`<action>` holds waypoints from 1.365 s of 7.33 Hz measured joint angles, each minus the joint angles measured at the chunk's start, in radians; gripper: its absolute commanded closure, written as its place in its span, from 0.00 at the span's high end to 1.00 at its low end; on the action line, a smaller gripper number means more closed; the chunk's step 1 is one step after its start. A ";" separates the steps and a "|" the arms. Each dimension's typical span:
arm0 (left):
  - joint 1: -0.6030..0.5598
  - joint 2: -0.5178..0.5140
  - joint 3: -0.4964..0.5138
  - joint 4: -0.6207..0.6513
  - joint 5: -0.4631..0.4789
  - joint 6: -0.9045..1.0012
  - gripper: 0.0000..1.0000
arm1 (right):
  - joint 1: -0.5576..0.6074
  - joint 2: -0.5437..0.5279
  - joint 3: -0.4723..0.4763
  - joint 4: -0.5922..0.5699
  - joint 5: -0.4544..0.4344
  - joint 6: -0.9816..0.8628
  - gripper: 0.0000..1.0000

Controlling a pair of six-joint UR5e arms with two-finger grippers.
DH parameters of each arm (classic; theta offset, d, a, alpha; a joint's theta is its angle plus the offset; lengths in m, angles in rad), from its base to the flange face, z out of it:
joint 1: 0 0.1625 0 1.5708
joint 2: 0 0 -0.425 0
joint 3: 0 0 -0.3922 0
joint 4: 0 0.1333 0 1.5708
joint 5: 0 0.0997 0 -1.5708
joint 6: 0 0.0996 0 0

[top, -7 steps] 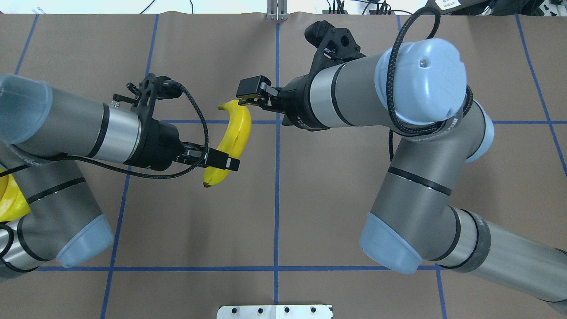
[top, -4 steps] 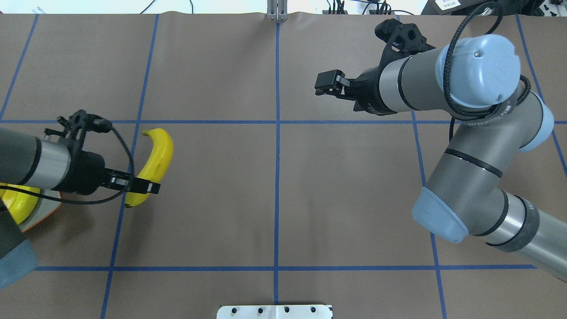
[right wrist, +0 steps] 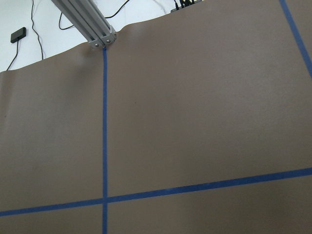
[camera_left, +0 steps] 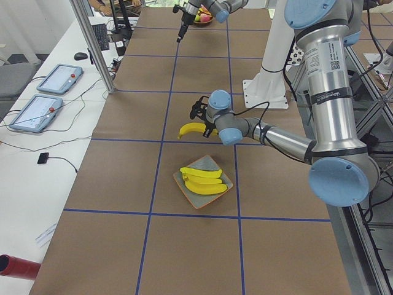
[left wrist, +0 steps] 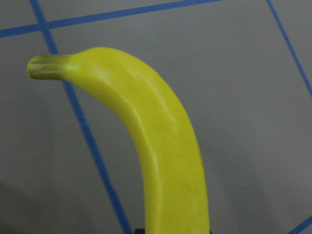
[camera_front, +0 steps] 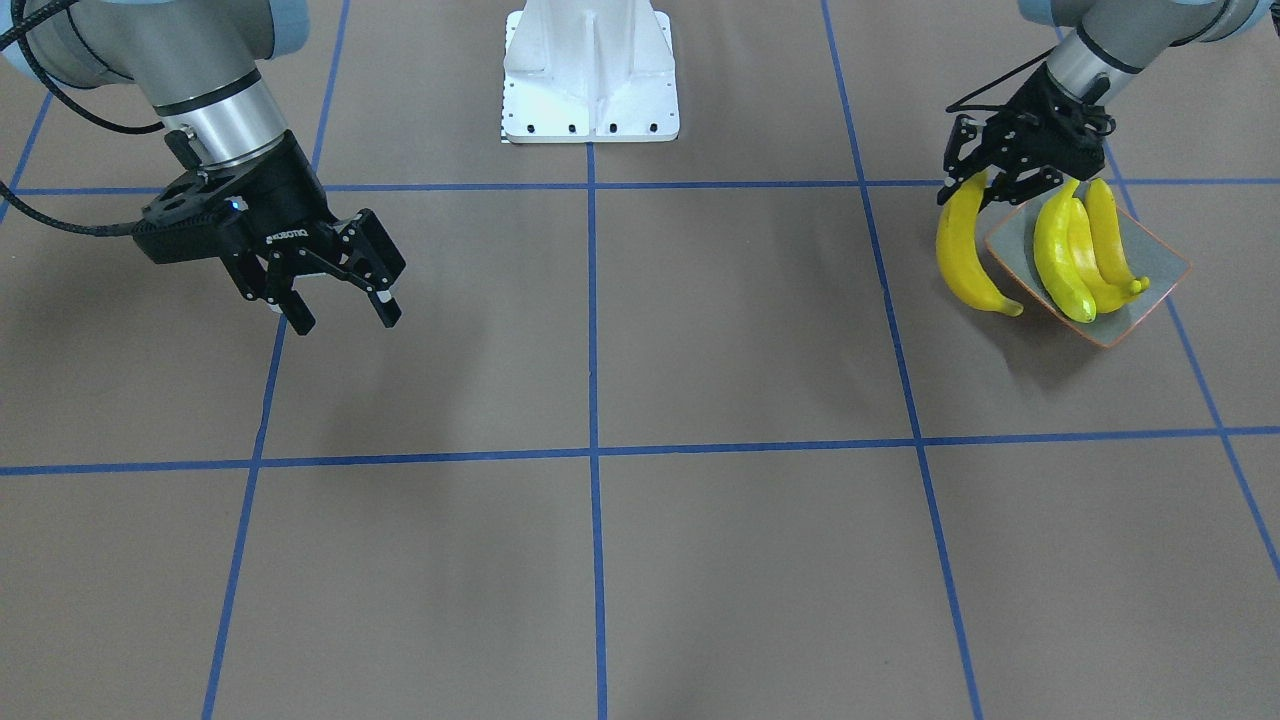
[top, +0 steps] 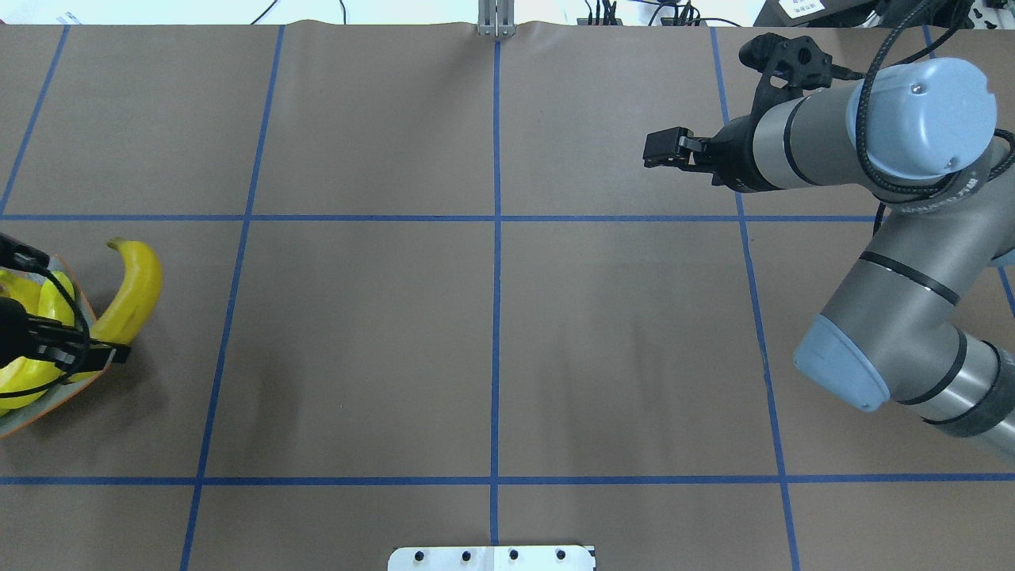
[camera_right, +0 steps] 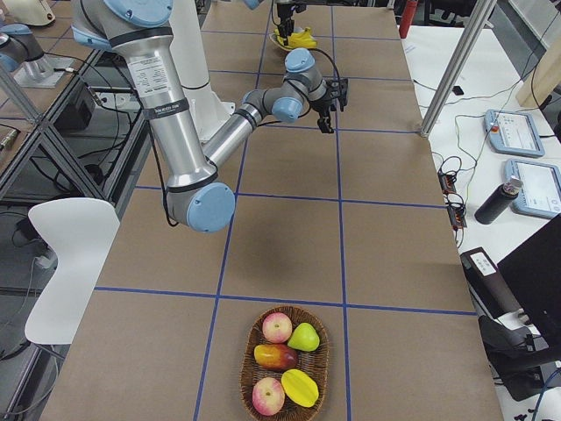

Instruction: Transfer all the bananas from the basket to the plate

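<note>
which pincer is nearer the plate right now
Left. The left pincer hangs just beside the plate, shut on a banana; the right pincer is open, far off at the opposite side.

Glossy, smooth, plastic-looking bananas, a speckled, glazed-looking plate, matt brown paper crossed by smooth blue tape, satin grey metal arms with glossy pale-blue plastic caps, a white painted metal base, a woven wicker basket
</note>
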 measured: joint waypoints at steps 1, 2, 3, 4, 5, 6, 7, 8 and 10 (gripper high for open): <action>-0.061 0.049 0.001 0.001 0.007 0.106 0.00 | 0.005 -0.009 0.000 0.001 0.000 -0.009 1.00; -0.130 0.098 0.005 0.003 0.010 0.232 0.00 | 0.007 -0.013 0.000 0.001 0.000 -0.012 1.00; -0.180 0.136 0.014 0.005 0.022 0.329 0.00 | 0.008 -0.015 0.001 0.002 0.000 -0.013 1.00; -0.207 0.164 0.037 0.007 0.068 0.396 0.00 | 0.009 -0.017 0.000 0.002 -0.001 -0.014 1.00; -0.217 0.180 0.078 0.009 0.146 0.458 0.00 | 0.010 -0.017 -0.001 0.002 -0.001 -0.014 1.00; -0.220 0.186 0.125 0.011 0.211 0.514 0.00 | 0.010 -0.018 -0.002 0.002 -0.001 -0.014 1.00; -0.219 0.187 0.170 0.012 0.259 0.554 0.00 | 0.010 -0.020 -0.003 0.002 -0.001 -0.014 1.00; -0.216 0.187 0.200 0.013 0.289 0.573 0.00 | 0.010 -0.022 -0.003 0.003 -0.001 -0.014 1.00; -0.210 0.187 0.215 0.013 0.262 0.581 0.00 | 0.009 -0.023 -0.003 0.003 -0.001 -0.014 1.00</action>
